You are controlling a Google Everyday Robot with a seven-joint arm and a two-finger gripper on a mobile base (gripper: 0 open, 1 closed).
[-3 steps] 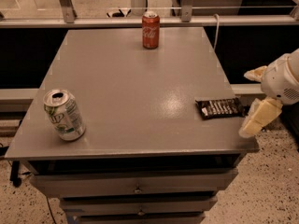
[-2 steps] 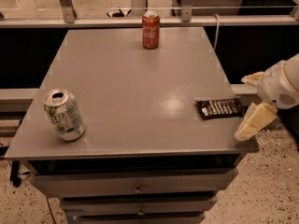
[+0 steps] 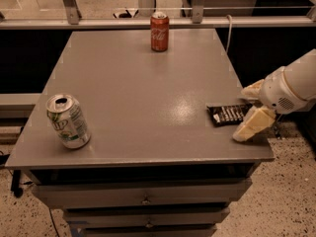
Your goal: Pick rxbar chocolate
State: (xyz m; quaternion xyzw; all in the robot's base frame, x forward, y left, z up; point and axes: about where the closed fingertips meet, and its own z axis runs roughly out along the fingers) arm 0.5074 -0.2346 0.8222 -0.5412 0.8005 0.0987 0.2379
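Just inside the right edge of the bench [image 3: 143, 107], not far from its near-right corner, the rxbar chocolate [image 3: 227, 114] lies flat with its lettered face up. The gripper [image 3: 251, 107] reaches in over that edge at the bar's right end with its fingers [image 3: 253, 124] spread apart. One finger sits on the near side of the wrapper's end and the other shows on the far side, and nothing is pinched yet.

This looks like the final approach, with the fingers already starting to close. To do it well, I judge the fingers should go a little further left so they straddle the bar's narrow width. They should then stay low against the top and close on its two long edges. A flat wrapper gives little height to catch and could skid off the edge if only one finger pushes it.

The bar's long axis runs nearly parallel to the near edge, with its free end pointing toward the left edge. A green-and-white can [image 3: 68, 121] stands by the near-left corner. A red cola can [image 3: 159, 31] stands at the far edge.
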